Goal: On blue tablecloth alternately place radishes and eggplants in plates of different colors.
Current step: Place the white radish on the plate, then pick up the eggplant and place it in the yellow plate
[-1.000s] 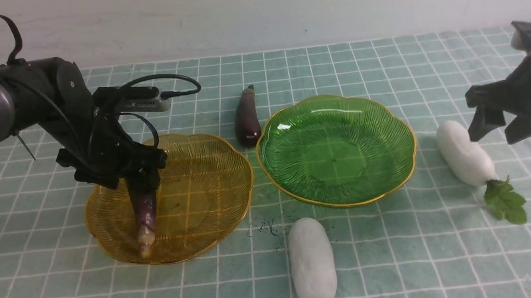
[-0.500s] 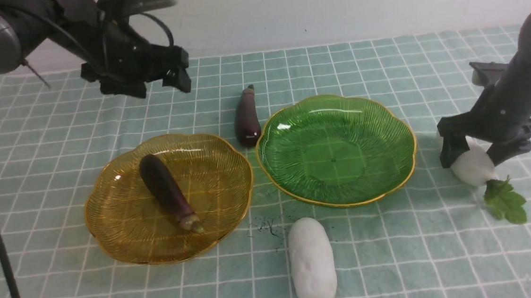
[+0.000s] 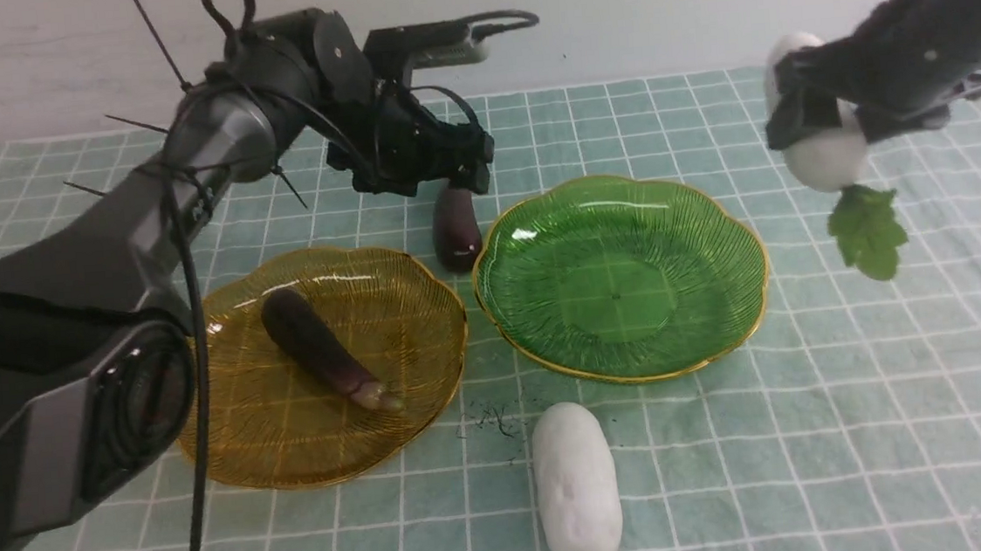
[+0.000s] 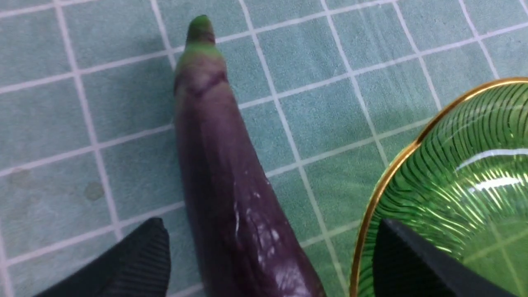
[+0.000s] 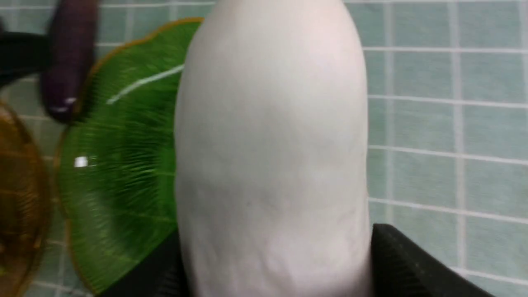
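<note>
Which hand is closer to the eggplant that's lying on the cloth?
Left. The left hand is open right over the eggplant; the right is beyond the green plate.

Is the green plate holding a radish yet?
No, the green plate has nothing in it; the right gripper holds one radish beyond its rim.

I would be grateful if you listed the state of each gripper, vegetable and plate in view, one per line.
Left gripper: fingers open, above the uncollected eggplant
Right gripper: fingers closed on a radish
Held radish: lifted off the cloth
Other radish: lying on the cloth
Uncollected eggplant: lying on the cloth
Other eggplant: in the amber plate
Amber plate: holding one eggplant
Green plate: empty
</note>
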`<state>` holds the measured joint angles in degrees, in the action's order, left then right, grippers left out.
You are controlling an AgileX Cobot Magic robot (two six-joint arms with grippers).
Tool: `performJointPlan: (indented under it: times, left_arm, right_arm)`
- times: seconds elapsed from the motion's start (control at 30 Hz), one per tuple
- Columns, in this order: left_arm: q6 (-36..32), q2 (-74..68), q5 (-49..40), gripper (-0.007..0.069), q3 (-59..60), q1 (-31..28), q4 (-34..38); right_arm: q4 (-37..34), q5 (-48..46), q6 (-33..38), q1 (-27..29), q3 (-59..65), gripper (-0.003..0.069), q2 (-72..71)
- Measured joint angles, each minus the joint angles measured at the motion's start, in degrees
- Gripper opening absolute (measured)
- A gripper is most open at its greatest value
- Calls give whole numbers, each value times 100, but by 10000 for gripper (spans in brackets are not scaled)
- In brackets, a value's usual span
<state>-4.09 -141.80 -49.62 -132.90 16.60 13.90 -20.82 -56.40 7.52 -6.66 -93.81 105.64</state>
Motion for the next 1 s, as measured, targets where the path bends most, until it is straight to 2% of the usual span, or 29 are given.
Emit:
performJointPlan:
  times: [0.17,0.47,0.6,0.63,0.73,0.77,0.9,1.0]
  left_arm:
    - [29,-279,203,601,-37,13,-5]
    - [41,-456,383,591,-47,13,-11]
    - [41,-529,358,569,-47,13,-6]
    - [41,-559,330,507,-47,13,-13]
    - [41,-559,281,372,-47,13,0]
    - [41,-540,267,354,-47,13,0]
    - [41,-317,66,360,-47,13,-6]
    - [41,196,-120,360,-70,13,-18]
  right_arm:
    - [-557,195,351,-400,0,475,434]
    - [-1195,819,490,-505,9,476,1322]
    - [-1265,716,495,-510,-24,524,1329]
    - [-1235,571,491,-510,-129,580,1329]
    - [-1041,247,491,-510,-397,645,1324]
    - [-935,90,491,-510,-526,657,1291]
    - [-569,-646,443,-510,-1080,669,1062]
    - [-405,-1276,356,-510,-1461,624,749]
